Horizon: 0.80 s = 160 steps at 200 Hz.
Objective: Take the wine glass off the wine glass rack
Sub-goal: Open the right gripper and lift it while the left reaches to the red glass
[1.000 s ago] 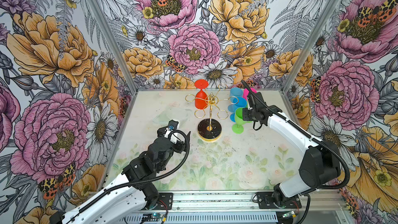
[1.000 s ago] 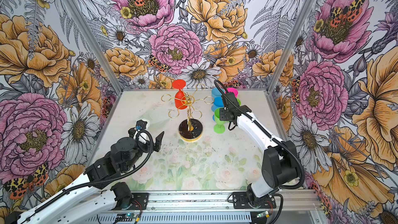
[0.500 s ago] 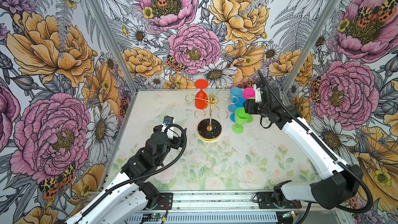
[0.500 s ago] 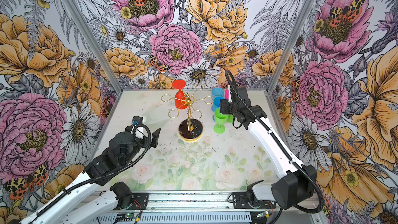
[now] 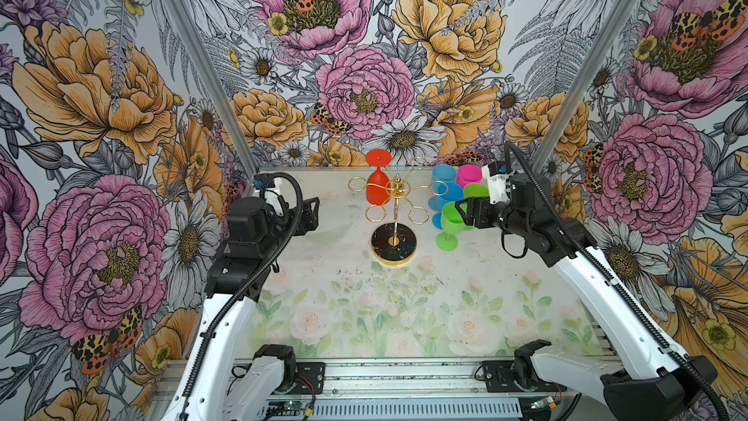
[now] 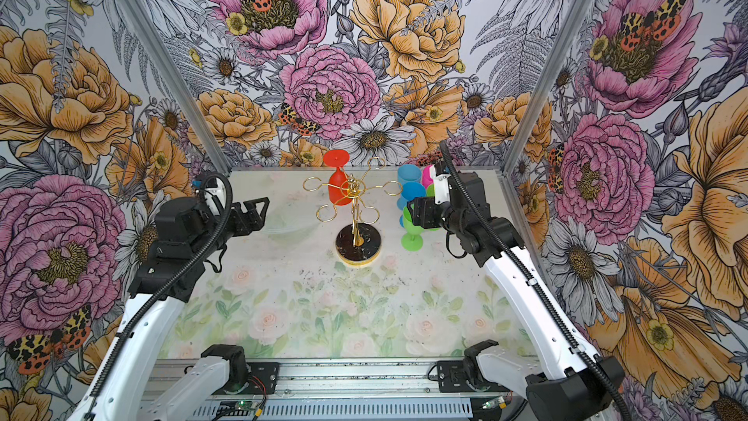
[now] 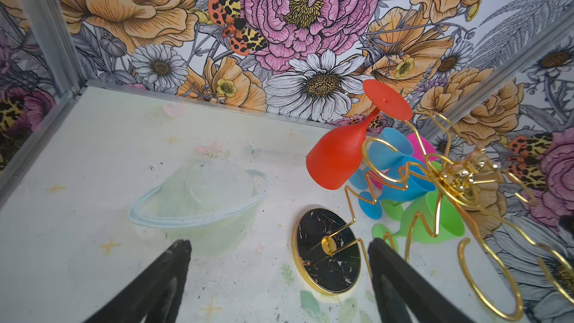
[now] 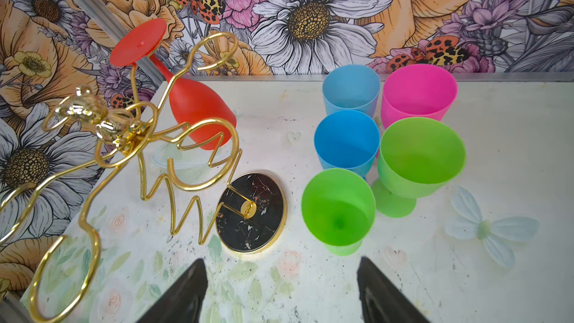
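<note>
- Left wrist view: red glass (image 7: 337,156) hangs upside down on the rack (image 7: 447,172), foot resting over a far loop, bowl tilted down.
- It looks like light, tough plastic, likely slick; grip the bowl, then slide the stem out of the loop's gap.
- Left claw (image 7: 279,242) gapes wide, empty; right claw (image 8: 281,261) likewise, empty.
- Five upright cups (image 8: 338,209) beside the rack hold nothing.

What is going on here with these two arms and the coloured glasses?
Two robot arms are clearing a wine glass rack. Only the red glass hangs on it, upside down. Five glasses stand on the table beside it. The left gripper and the right gripper are open and empty; the right is by the front green glass.
</note>
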### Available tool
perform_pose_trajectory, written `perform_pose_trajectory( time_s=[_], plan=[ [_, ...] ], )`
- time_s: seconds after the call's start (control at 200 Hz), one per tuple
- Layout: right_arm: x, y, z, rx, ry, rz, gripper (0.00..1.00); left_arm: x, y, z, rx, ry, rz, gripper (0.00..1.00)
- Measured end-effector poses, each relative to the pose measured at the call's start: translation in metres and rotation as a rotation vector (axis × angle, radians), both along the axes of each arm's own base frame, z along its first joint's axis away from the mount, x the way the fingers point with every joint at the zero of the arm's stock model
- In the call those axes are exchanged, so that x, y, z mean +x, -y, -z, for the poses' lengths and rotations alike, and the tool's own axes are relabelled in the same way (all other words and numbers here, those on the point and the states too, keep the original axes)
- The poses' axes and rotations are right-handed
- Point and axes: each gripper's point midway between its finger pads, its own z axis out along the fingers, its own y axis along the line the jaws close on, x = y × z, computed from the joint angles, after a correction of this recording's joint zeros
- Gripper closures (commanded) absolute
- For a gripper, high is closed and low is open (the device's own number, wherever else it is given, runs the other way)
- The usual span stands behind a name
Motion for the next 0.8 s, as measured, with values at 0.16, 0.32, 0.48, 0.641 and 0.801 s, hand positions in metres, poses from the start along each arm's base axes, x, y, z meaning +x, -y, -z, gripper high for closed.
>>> perform_pose_trajectory(
  time_s=[0.16, 0.32, 0.48, 0.641, 0.801],
  plan=[
    [-0.015, -0.007, 0.012, 0.013, -0.024, -0.067, 0.24, 0.035, 0.022, -0.02, -0.135, -0.052, 0.127, 0.16],
    [-0.032, -0.011, 0.01, 0.033, -0.008, -0.125, 0.24, 0.064, 0.045, -0.018, -0.256, -0.144, 0.243, 0.22],
    [-0.047, -0.012, 0.004, 0.059, 0.019, -0.159, 0.24, 0.087, 0.061, -0.002, -0.32, -0.23, 0.293, 0.22],
    [-0.056, -0.012, 0.009, 0.068, 0.014, -0.174, 0.24, 0.099, 0.085, -0.006, -0.351, -0.26, 0.358, 0.27],
    [-0.059, -0.012, 0.015, 0.07, 0.003, -0.179, 0.24, 0.11, 0.104, -0.014, -0.375, -0.266, 0.413, 0.32]
  ],
)
